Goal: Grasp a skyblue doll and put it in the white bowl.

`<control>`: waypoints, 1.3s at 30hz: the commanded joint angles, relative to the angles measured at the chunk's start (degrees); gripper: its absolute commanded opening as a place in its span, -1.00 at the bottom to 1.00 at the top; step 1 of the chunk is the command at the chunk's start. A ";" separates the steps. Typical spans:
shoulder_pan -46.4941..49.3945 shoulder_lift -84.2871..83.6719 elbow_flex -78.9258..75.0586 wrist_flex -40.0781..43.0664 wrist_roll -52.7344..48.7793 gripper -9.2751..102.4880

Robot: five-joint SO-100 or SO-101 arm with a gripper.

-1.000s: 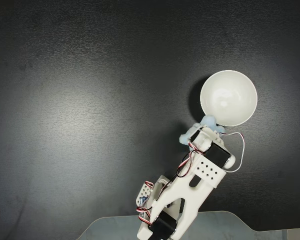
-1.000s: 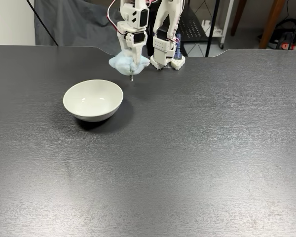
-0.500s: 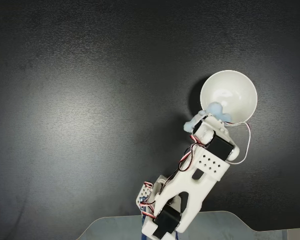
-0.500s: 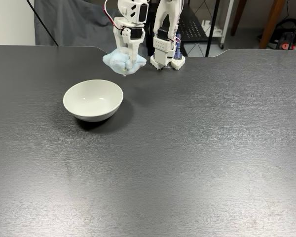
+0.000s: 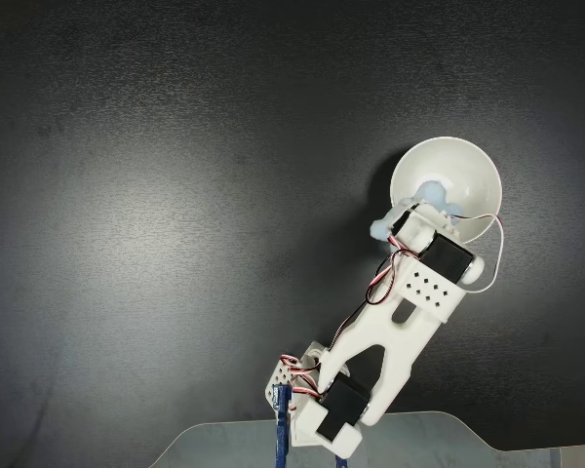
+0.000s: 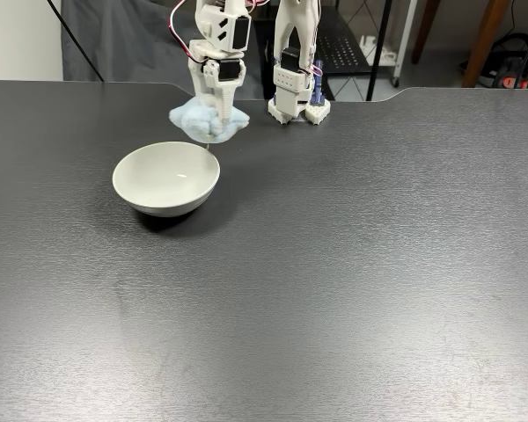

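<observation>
Skyblue doll (image 6: 208, 120) hangs clenched in the gripper (image 6: 213, 112), lifted off the black table (image 6: 352, 264), just above the white bowl's (image 6: 165, 180) far rim; from overhead the skyblue doll (image 5: 431, 195) overlaps that bowl's (image 5: 468, 171) inner edge.

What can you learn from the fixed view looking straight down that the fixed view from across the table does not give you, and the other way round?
Looking straight down: the skyblue doll overlaps the near rim of the white bowl, and the arm's perforated white link is seen from above.

From across the table: the doll hangs in the air above the bowl's far rim, not inside it, and a grey cloth and furniture legs stand behind the table.

Both: the gripper clamps the doll over the black table.
</observation>
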 commanded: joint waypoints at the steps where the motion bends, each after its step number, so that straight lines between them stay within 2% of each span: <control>1: -0.09 -0.53 -5.98 -5.10 0.70 -0.86; 5: 0.00 -1.93 -5.89 -8.17 0.70 -0.86; 21: 5.36 -11.34 -5.62 -8.79 4.48 -0.86; 29: 6.59 -11.34 -5.10 -20.39 9.76 -0.86; 39: 5.98 -11.43 -4.75 -20.92 10.11 -0.86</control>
